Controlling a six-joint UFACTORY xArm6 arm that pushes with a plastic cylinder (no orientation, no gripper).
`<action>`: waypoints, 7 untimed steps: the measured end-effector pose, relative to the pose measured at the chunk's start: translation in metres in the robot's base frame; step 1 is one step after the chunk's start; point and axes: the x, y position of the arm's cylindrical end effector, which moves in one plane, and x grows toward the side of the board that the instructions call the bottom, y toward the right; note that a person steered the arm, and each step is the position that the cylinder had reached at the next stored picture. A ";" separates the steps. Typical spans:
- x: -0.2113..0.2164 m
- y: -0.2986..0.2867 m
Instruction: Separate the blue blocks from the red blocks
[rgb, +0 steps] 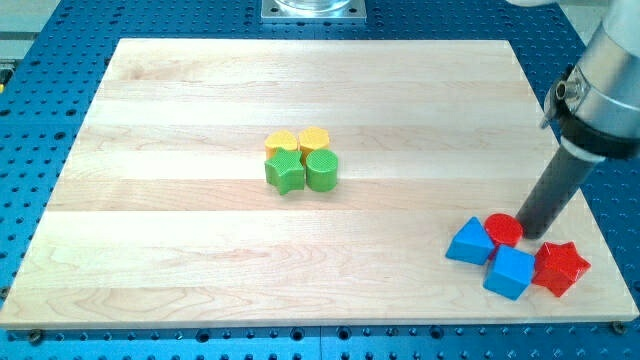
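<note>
My tip (530, 236) seemingly touches the red round block (503, 229).

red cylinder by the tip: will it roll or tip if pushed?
The red cylinder seems to stand on its flat end, so it likely slides rather than rolls. It looks squat, so tipping seems unlikely. It touches the blue triangular block, near my tip; pushing probably drags neighbours.

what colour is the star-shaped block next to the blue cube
Red: the star block, in the camera view.
</note>
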 end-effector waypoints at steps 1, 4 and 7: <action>-0.007 0.097; 0.096 -0.008; 0.096 -0.071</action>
